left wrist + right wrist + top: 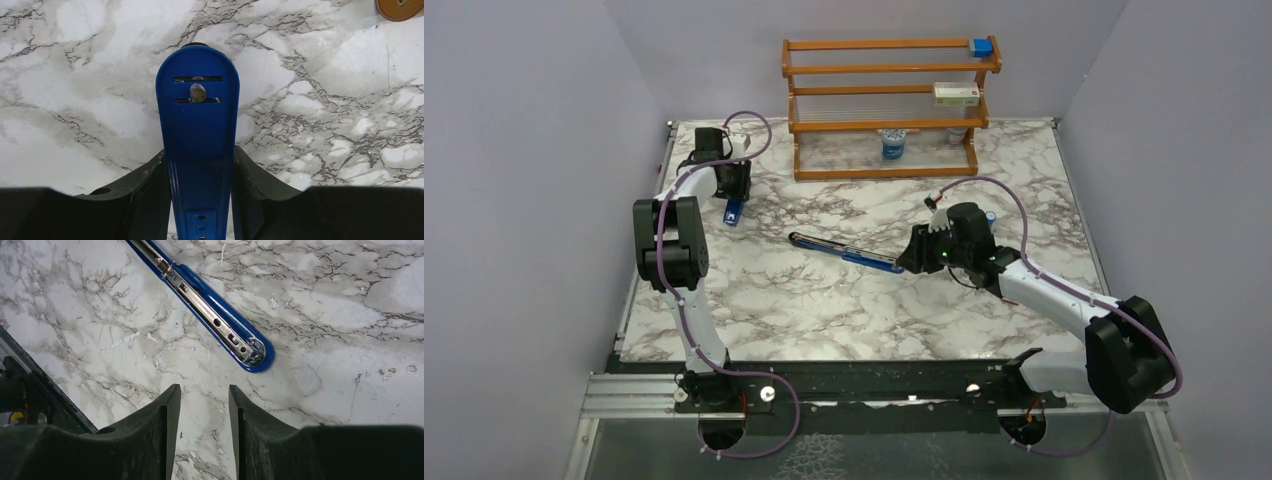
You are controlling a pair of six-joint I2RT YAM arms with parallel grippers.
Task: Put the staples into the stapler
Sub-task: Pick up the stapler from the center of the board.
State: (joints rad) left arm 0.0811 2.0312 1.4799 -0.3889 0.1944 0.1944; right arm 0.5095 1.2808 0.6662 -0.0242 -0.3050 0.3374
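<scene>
The stapler (844, 250) lies opened out flat in the middle of the table, black end to the left and blue end to the right. In the right wrist view its blue arm (220, 315) shows the metal channel facing up. My right gripper (202, 390) is open and empty, just short of the stapler's rounded blue end; it also shows in the top view (912, 256). My left gripper (198, 152) at the far left (734, 203) is shut on a narrow blue metal piece (197, 115) with two slots and a rivet. No staples show.
A wooden rack (889, 125) stands at the back, with a blue block (980, 46) on top, a green-and-white box (956, 95) on a shelf and a small blue cylinder (893, 146) at its foot. Grey walls close in left and right.
</scene>
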